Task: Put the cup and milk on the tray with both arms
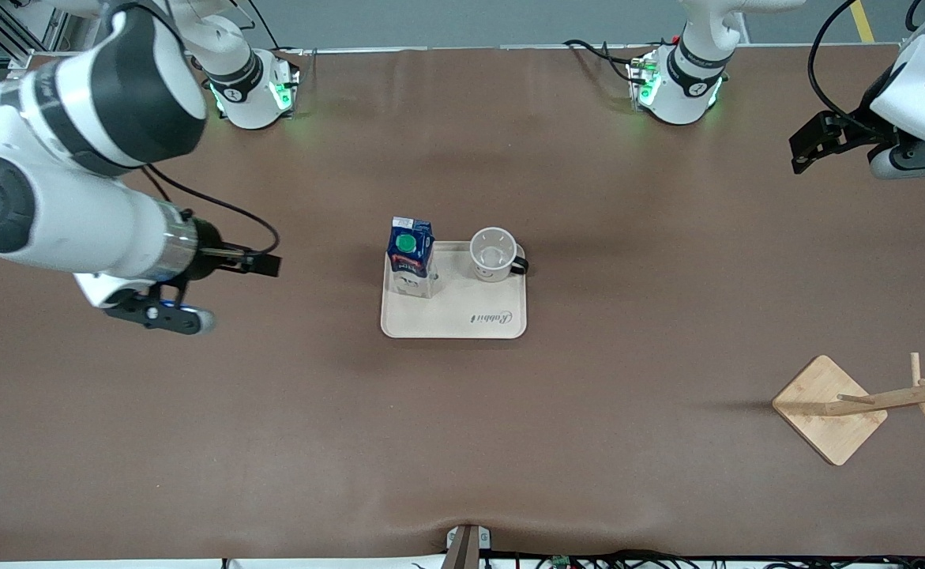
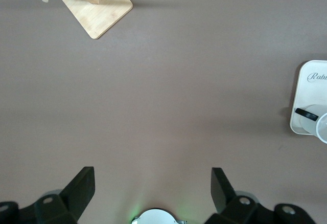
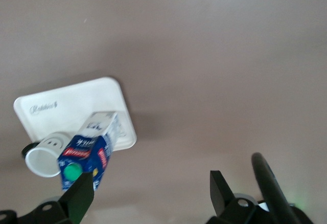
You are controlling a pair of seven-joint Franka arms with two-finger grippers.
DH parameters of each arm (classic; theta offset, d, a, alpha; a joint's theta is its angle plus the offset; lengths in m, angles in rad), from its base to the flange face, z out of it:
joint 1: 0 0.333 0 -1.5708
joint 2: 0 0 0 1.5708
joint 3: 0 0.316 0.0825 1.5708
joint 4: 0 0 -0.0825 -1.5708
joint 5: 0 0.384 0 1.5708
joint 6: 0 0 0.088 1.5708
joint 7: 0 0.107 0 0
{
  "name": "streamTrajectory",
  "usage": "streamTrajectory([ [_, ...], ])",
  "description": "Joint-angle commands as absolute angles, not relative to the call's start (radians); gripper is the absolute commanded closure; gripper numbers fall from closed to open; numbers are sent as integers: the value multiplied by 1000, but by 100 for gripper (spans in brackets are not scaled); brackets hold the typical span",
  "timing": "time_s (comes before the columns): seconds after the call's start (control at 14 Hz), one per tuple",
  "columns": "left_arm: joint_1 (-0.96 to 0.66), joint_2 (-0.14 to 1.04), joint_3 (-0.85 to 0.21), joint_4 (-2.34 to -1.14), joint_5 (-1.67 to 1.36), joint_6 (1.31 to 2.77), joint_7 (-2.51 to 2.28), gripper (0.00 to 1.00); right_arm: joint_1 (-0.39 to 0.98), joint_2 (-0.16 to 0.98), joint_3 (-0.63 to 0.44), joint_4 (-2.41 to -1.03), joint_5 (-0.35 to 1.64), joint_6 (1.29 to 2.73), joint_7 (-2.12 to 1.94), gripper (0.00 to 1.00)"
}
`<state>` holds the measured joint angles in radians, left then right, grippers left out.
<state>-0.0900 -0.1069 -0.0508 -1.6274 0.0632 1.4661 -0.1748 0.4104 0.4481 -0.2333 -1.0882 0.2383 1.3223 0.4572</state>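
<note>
Your right tool point(image 3: 148, 193) hung released, its two black fingers point(image 3: 79, 196) spread wide with nothing between them, over bare tabletop point(image 1: 272, 442) toward the right arm's end, well apart from the tray point(image 1: 462, 316). Your left tool point(image 2: 150, 191) was released too, fingers point(image 2: 219, 188) apart and empty, up over the tabletop at the left arm's end.

You had both task items standing on the cream tray in the middle of the tabletop. The milk point(image 1: 411, 257) stood upright at the tray's corner toward the right arm's end, on the edge farther from the front camera, green cap facing up. The cup point(image 1: 494, 254) stood upright beside it along that same edge, toward the left arm's end, mouth open upward and black handle pointing toward the left arm's end, reaching just past the tray's rim. The two were near each other, with a gap between them. The part of the tray nearer the front camera carried only its cursive writing.

You could see the wooden peg stand point(image 1: 829, 407) toward the left arm's end, nearer the front camera than the tray and well apart from it, resting on its square base.
</note>
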Motion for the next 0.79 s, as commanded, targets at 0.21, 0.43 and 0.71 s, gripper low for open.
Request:
streamTrajectory([
  [0.21,-75,-68,-44,-1592,41,1486,-176,0,315,266,-221,-1222,163,1324,338,0],
  [0.43,-72,-55,-43,-1575,43,1486,-172,0,247,189,-222,-1288,157,1321,208,0],
  [0.71,-72,-52,-43,-1575,44,1486,-169,0,164,48,-222,-1484,103,1411,-18,0],
])
